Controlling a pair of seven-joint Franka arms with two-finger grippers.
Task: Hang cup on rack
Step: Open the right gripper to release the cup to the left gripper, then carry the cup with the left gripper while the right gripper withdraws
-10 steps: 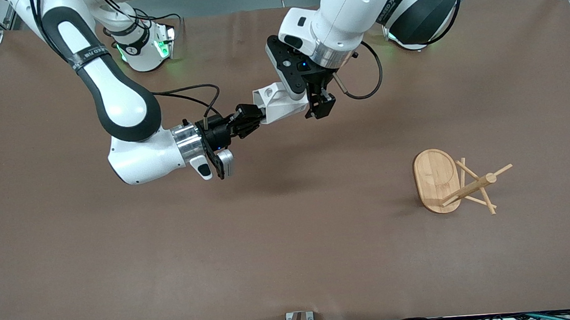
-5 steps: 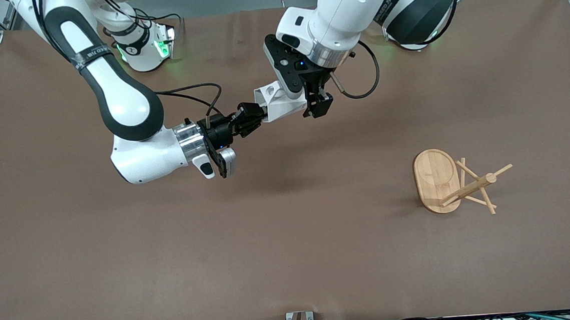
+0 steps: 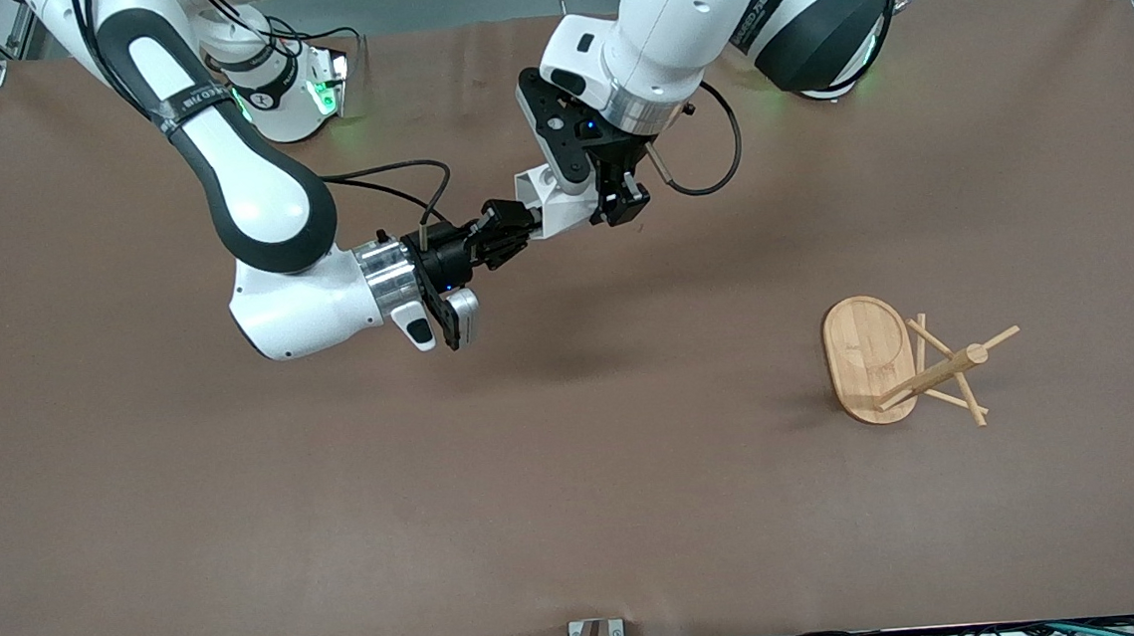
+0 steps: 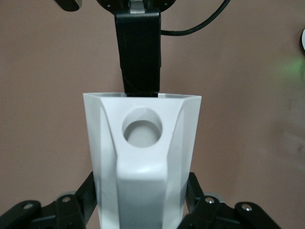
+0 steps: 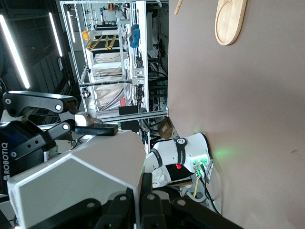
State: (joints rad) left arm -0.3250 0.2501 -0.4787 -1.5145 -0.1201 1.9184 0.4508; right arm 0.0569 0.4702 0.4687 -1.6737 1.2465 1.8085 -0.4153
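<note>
The white faceted cup [image 3: 551,202] hangs in the air over the middle of the table, nearer the robots' bases, held from both ends. My right gripper [image 3: 509,233] is shut on the cup's rim wall [image 5: 81,176], pinching it between its fingers [image 5: 143,186]. My left gripper [image 3: 599,206] is shut on the cup's body [image 4: 143,162], with one finger against each side. The handle tab with its round hole [image 4: 142,126] faces the left wrist camera. The bamboo rack [image 3: 869,357] sits toward the left arm's end of the table, nearer the front camera, with its post and pegs [image 3: 950,366] pointing toward that end.
The rack's oval base [image 5: 230,19] also shows in the right wrist view. A black cable [image 3: 716,163] loops from the left wrist. Brown table [image 3: 578,477] stretches out below both arms.
The left gripper's fingers have closed onto the cup. Both hands and the cup have shifted slightly. The rack has not moved.
</note>
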